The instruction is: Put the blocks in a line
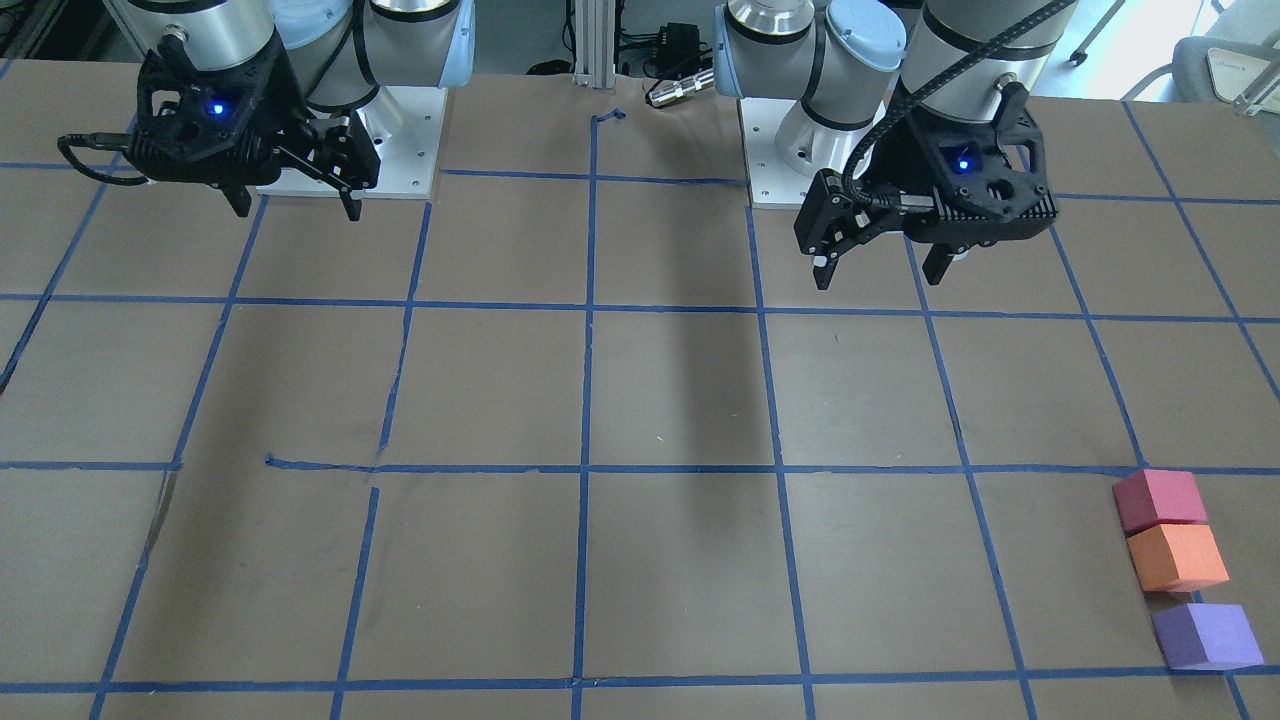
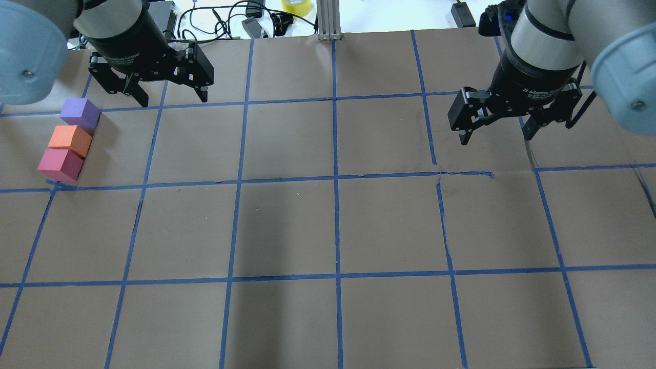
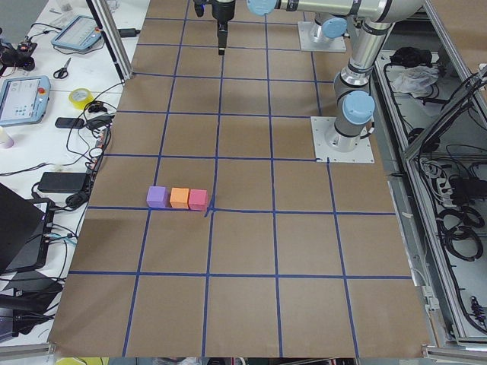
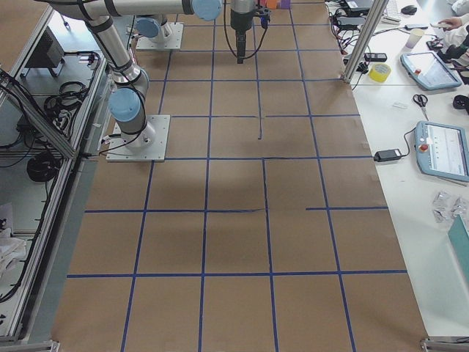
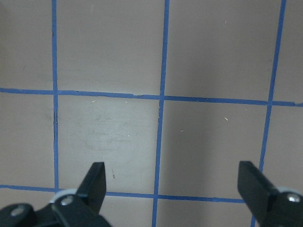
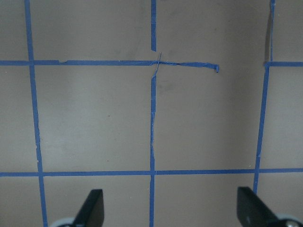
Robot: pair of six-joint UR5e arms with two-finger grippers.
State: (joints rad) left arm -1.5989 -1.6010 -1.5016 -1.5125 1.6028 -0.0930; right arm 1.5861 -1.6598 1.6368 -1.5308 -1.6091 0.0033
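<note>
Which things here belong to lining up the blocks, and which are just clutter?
Job: pink block, orange block, purple block, in a row on the robot's left; left gripper and right gripper, both open and empty.

Lying about, on the side bench: tape roll, scissors, tablet, cables.

Silver arm tubes point(image 3: 364, 49), pale-blue joint caps point(image 2: 622, 77), black left gripper point(image 2: 174, 100) and right gripper point(image 2: 496, 140) (each blue-lit), white base plates point(image 3: 323, 152).

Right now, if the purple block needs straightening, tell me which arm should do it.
Left. The left gripper hangs open high above and well away from the purple block, which sits with the orange block and red-pink block on that side; the right gripper, also open, is far across the table.
</note>
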